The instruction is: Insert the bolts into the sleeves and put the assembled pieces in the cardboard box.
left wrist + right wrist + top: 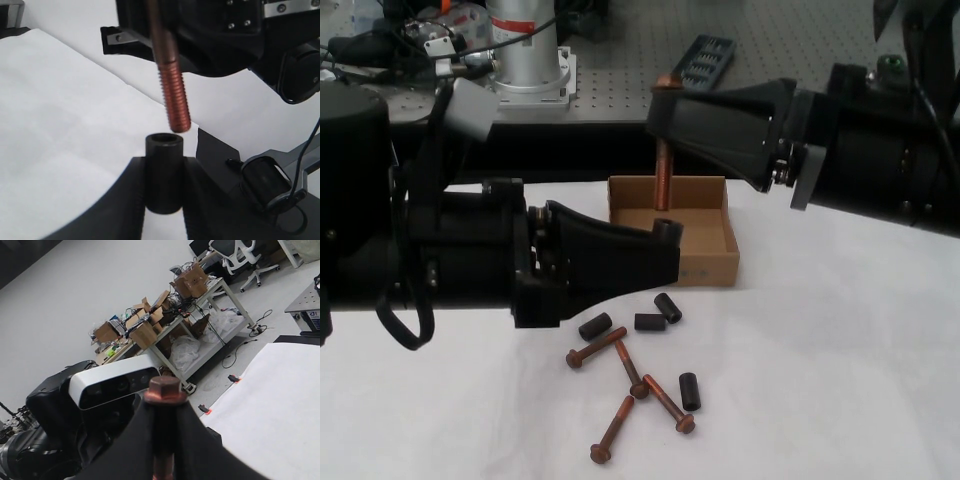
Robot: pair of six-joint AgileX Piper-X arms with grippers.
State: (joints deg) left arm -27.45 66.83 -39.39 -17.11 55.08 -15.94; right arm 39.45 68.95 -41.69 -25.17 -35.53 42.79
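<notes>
Bolt (173, 95), upper shank hidden by right end effector (662, 105)

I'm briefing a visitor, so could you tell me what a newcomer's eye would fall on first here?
A copper-coloured threaded metal bolt hangs upright from the right arm's fingers, its tip just above a black cylindrical sleeve gripped by the left arm's fingers. Behind stands the brown cardboard box.

Held bolt (170, 75): copper-red, with fine ridged thread on its lower end. Sleeve (164, 172): matte black. Left gripper (665, 238) and right gripper (662, 102): black. Cardboard box (705, 265): plain brown. Bench cover (820, 380): plain white. Loose bolts (611, 430): copper-red. Loose sleeves (690, 390): black.
</notes>
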